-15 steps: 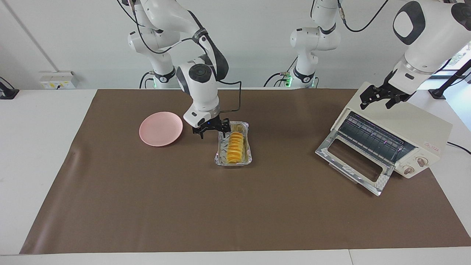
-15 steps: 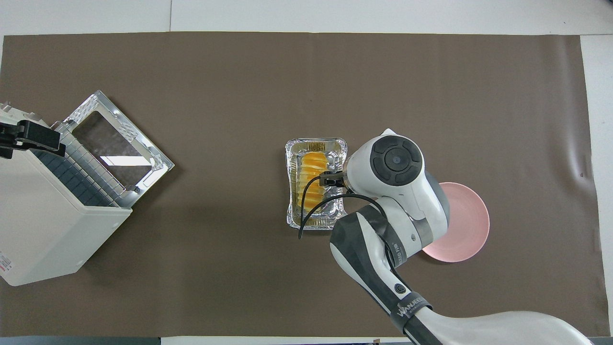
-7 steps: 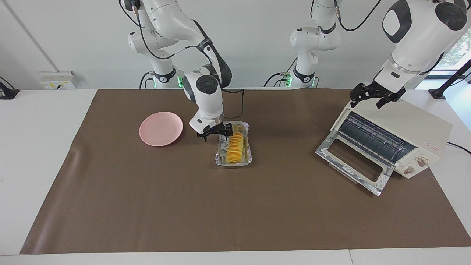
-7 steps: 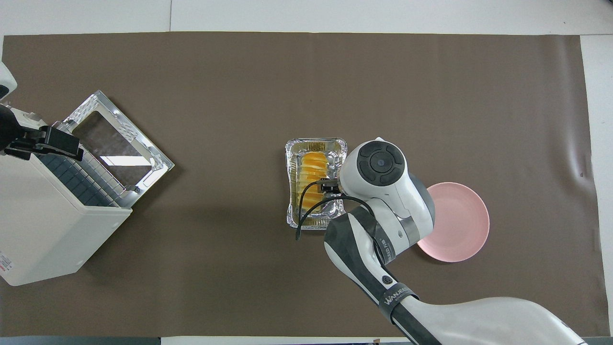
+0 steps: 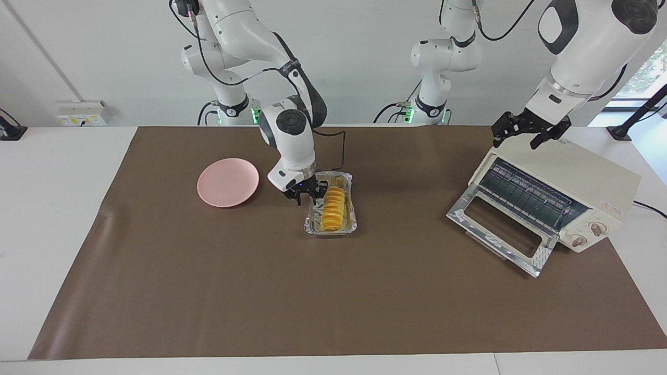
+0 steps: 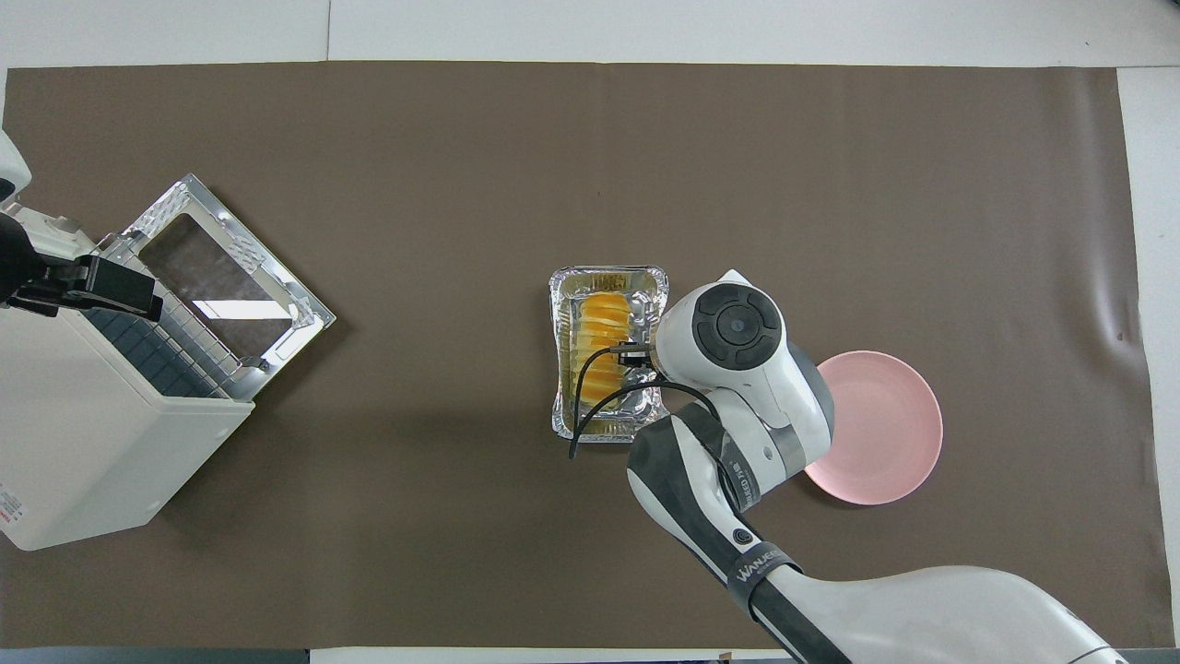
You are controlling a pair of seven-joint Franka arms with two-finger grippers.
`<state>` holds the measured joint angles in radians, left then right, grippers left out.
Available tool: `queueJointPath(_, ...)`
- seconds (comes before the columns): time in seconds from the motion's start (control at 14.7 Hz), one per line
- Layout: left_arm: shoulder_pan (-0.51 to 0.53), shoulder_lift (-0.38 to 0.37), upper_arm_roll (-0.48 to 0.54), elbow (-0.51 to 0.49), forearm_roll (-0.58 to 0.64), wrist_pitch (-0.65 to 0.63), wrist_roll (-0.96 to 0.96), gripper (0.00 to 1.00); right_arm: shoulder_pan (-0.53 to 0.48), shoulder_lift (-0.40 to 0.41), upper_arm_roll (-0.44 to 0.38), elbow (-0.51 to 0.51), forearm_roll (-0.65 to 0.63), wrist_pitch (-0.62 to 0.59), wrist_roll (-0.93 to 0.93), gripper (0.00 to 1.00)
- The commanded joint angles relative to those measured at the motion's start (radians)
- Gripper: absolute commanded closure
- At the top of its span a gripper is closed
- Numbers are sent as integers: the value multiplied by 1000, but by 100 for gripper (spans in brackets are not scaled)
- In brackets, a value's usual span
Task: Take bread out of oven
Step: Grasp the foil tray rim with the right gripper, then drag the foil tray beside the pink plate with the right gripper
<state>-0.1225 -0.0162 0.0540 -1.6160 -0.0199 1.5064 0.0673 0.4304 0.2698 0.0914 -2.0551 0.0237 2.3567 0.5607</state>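
Note:
The bread (image 5: 333,208) (image 6: 601,346), a ridged golden-yellow loaf, lies in a crinkled foil tray (image 5: 329,230) (image 6: 608,429) on the mat at mid table, outside the oven (image 5: 589,177) (image 6: 83,433). The oven door (image 5: 500,229) (image 6: 221,277) hangs open and its rack is bare. My right gripper (image 5: 307,195) is down at the tray's long rim on the plate side, fingers about half open and closing on that rim; from overhead its wrist covers it. My left gripper (image 5: 526,136) (image 6: 92,286) hangs open above the oven's top, holding nothing.
A pink plate (image 5: 227,182) (image 6: 885,429) lies beside the tray, toward the right arm's end of the table. The oven stands at an angle at the left arm's end, its door lying out over the brown mat (image 5: 333,302).
The right gripper has edged in to the tray's rim and its fingers have narrowed from wide apart. The left gripper has lifted and drifted along the oven's top edge.

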Motion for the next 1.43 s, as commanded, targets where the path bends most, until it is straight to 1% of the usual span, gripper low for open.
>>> queueJointPath(0.0,14,-67,-16,-82,5,35,16,0,-4,-3,2,-10,10,22,25,100)
queueJointPath(0.14,12,-62,-16,-76,6,37,17,0,-16,2,1,9,10,21,1,100)
queueJointPath(0.34,12,-60,-25,-76,6,40,17,0,-59,0,1,61,13,-33,-65,100)
queueJointPath(0.41,11,-60,-25,-76,6,38,17,0,-84,-1,1,90,19,-63,-74,100)
queueJointPath(0.54,10,-57,-26,-74,5,40,17,0,-139,-3,-1,174,41,-166,-152,100)
queueJointPath(0.68,10,-54,-28,-73,5,44,17,0,-230,3,-1,246,86,-238,-255,100)
queueJointPath(0.89,9,-50,-28,-73,5,57,17,0,-366,20,-1,265,130,-237,-437,100)
queueJointPath(0.95,7,-30,-28,-59,3,52,17,0,-412,29,-2,289,131,-257,-484,100)
queueJointPath(1.09,4,-25,-29,-53,1,40,16,0,-508,69,-4,326,130,-284,-582,100)
queueJointPath(1.16,4,-27,-29,-51,1,37,16,0,-553,90,-4,328,130,-271,-644,100)
queueJointPath(1.36,9,-43,-28,-62,1,34,13,0,-602,138,-4,311,130,-226,-686,100)
